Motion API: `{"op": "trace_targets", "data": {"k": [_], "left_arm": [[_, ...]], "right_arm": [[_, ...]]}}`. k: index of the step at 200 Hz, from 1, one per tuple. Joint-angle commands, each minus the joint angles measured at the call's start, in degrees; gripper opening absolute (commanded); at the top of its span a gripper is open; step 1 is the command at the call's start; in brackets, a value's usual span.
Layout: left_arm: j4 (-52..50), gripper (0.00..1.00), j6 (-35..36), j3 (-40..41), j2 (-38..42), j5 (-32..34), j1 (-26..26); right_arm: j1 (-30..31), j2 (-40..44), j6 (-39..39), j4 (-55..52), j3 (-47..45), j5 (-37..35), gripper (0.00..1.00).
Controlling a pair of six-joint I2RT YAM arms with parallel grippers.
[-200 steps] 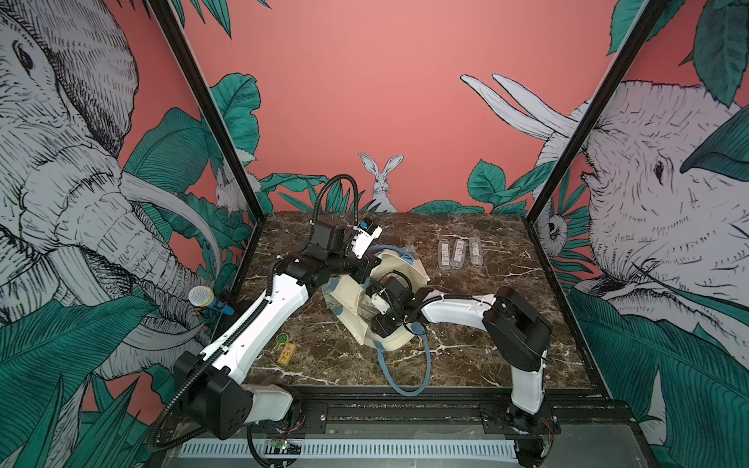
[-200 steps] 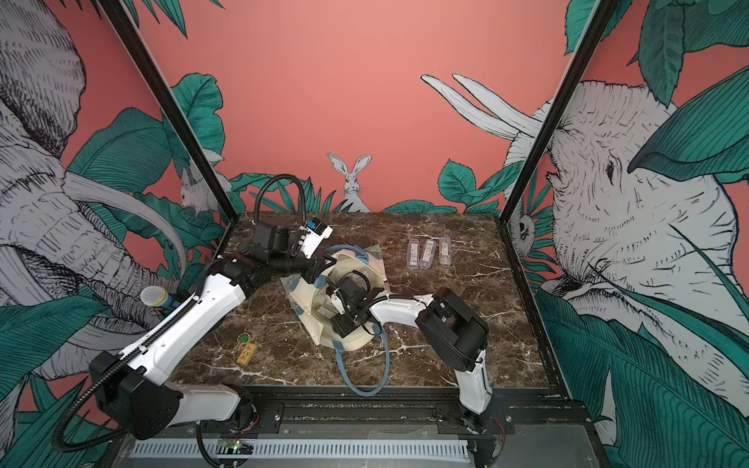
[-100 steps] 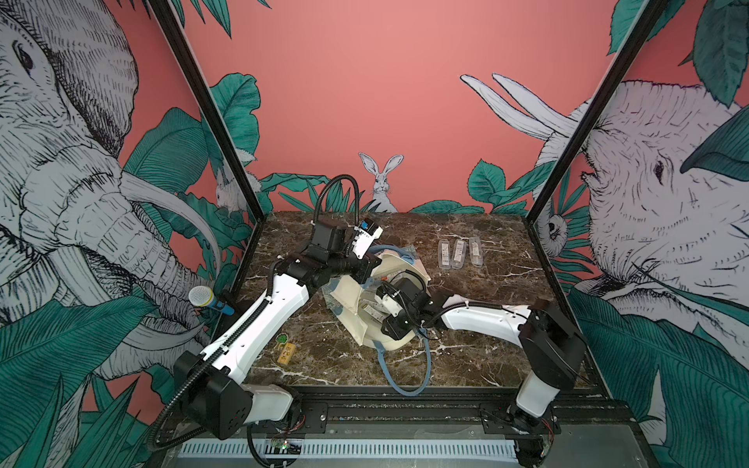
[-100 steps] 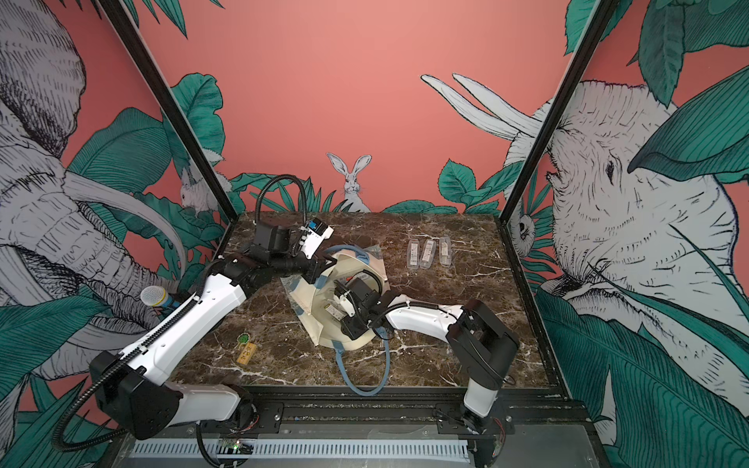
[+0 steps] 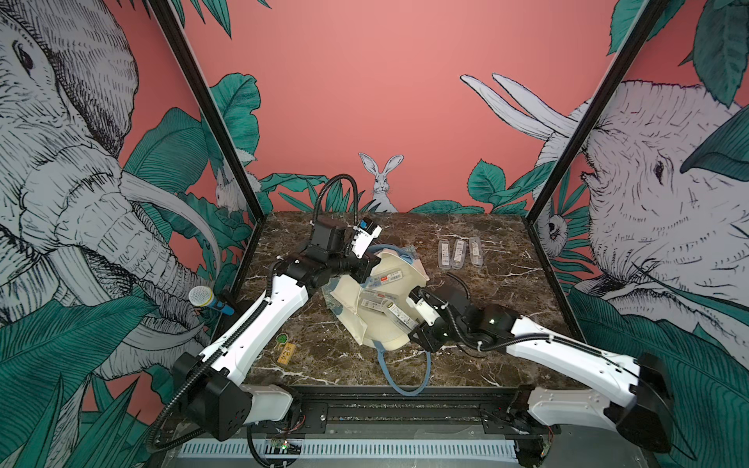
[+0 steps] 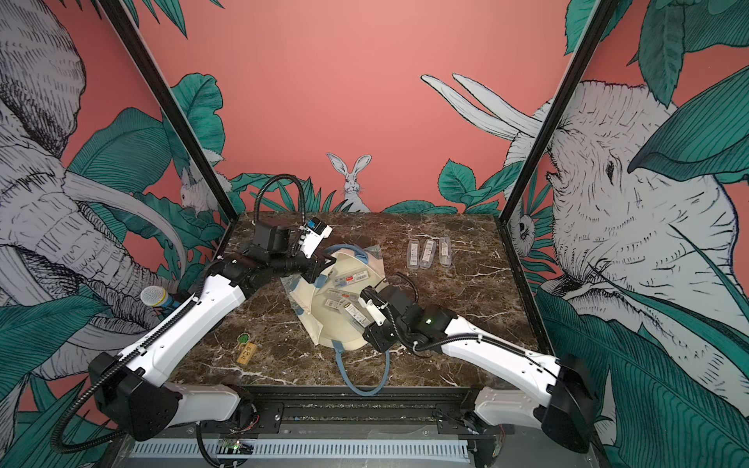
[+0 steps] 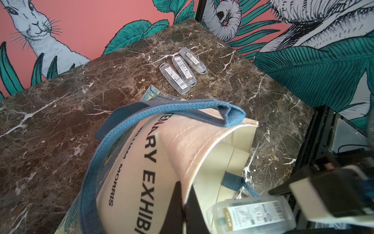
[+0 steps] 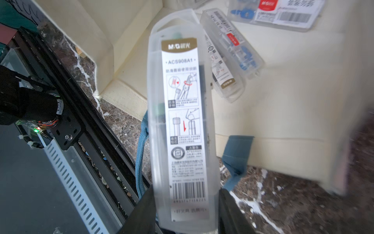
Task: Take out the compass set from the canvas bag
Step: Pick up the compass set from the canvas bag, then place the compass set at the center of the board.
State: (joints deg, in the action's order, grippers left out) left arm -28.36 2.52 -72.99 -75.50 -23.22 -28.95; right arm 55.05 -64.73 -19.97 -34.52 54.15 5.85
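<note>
- The step in hand looked to be the drawing-out itself. The right tool (image 8: 186, 200) was closed partway on the barcode end of a compass set (image 8: 182, 113), a clear plastic case, with a jaw on each long side.
- That case reached over the near lip of the canvas bag (image 5: 385, 338). Most of its length lay above the cream lining, so I judged it not yet clear of the bag.
- The left tool (image 5: 367, 265) was shut tight on the bag's upper rim and held the mouth lifted open.
- Other cases (image 5: 375, 302) lay loose on the lining, just beside the held one. Three cases (image 5: 459, 253) sat in a row on the desk (image 5: 486, 324) towards the far right, well apart from the bag.
- The next move, to my eye, called for a straight pull back out of the mouth and then a carry over to bare desk. With only one end gripped, the long case might pivot between the jaws.
- Open marble lay on the right side, between the bag and the row.
- A blue strap handle (image 5: 405, 372) looped towards the front edge just below the held case and might snag it. The desk's front edge sat close behind.
</note>
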Motion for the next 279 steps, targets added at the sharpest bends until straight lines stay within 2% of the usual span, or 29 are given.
{"op": "trace_targets", "data": {"k": [1,38,60,77,89,105,140,160,189,227,279], "left_arm": [[3.2,0.0,-1.0,0.3,3.0,0.8,0.0],[3.2,0.0,-1.3,0.1,3.1,0.9,0.0],[3.5,0.0,-1.6,0.2,3.0,0.4,0.0],[3.7,0.0,-1.9,0.1,2.6,-0.3,0.0],[3.5,0.0,-2.0,-0.4,2.2,-1.1,0.0],[3.1,0.0,-2.0,-1.3,1.8,-1.6,0.0],[2.4,0.0,-2.4,-2.5,1.3,-3.2,-0.1],[1.7,0.0,-1.9,-3.1,1.0,-3.2,-0.1],[0.4,0.0,-1.4,-3.9,0.1,-3.4,0.0],[0.1,0.0,-1.1,-3.9,-0.4,-3.6,-0.2],[0.3,0.0,-1.1,-3.6,-0.8,-4.0,-0.1]], "right_arm": [[0.0,5.8,-1.2,-9.2,3.3,-8.4,0.37],[-4.5,8.5,2.6,-16.2,12.2,-14.8,0.35],[-11.5,8.6,5.1,-13.8,15.4,-14.1,0.33],[-19.5,6.1,5.9,-11.5,16.7,-14.4,0.34],[-28.3,2.4,5.6,-9.3,16.4,-14.9,0.36],[-39.1,-4.3,6.1,-2.7,14.1,-9.2,0.34],[-52.4,-24.7,10.9,9.1,16.0,-3.8,0.34],[-55.5,-35.6,15.2,10.1,20.6,-3.2,0.35],[-59.5,-44.5,17.2,12.5,25.9,0.6,0.35],[-62.3,-52.8,19.5,9.9,32.7,4.4,0.36],[-62.9,-59.4,17.5,6.6,40.7,6.2,0.38]]}}
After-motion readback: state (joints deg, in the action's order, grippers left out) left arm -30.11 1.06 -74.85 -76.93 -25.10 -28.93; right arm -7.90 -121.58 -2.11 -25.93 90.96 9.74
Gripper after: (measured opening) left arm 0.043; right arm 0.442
